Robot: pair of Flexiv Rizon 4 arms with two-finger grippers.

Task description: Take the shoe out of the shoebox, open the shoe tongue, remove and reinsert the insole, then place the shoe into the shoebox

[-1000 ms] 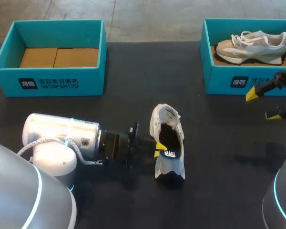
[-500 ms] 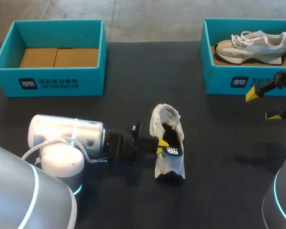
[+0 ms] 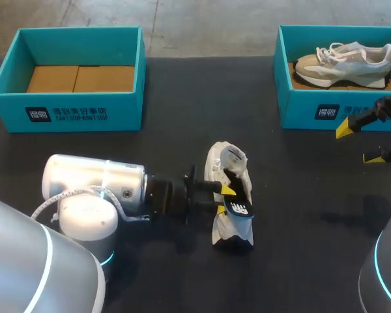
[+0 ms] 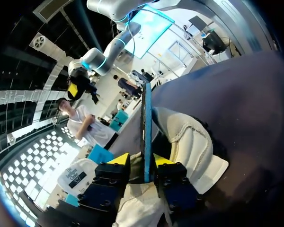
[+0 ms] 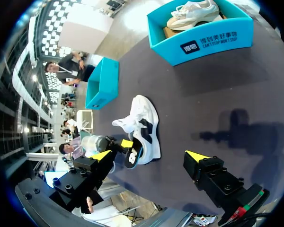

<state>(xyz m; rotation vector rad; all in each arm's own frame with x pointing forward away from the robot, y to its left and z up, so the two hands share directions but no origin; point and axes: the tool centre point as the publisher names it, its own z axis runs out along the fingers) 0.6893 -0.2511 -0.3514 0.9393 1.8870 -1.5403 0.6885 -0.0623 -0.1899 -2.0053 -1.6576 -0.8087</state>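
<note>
A white shoe (image 3: 225,160) lies on the black table near the middle, and the left wrist view shows it just ahead of the fingers (image 4: 191,142). A dark blue insole (image 3: 240,207) sticks out over its opening. It stands edge-on between my left gripper's yellow tips (image 4: 146,118). My left gripper (image 3: 225,199) is at the shoe's left side, fingers apart and open, with the insole loosely between them. My right gripper (image 3: 360,143) hangs wide open in front of the right shoebox (image 3: 326,107), with nothing in it.
The right teal shoebox holds a second, beige and white shoe (image 3: 344,64). A second teal shoebox (image 3: 72,111) with cardboard on its floor stands at the back left. My left arm's bulky wrist (image 3: 94,186) lies low over the table's front left.
My left arm has pushed right toward the shoe, carrying the insole further over it. Its yellow tips, shut together before, now stand apart. The right arm has not moved.
</note>
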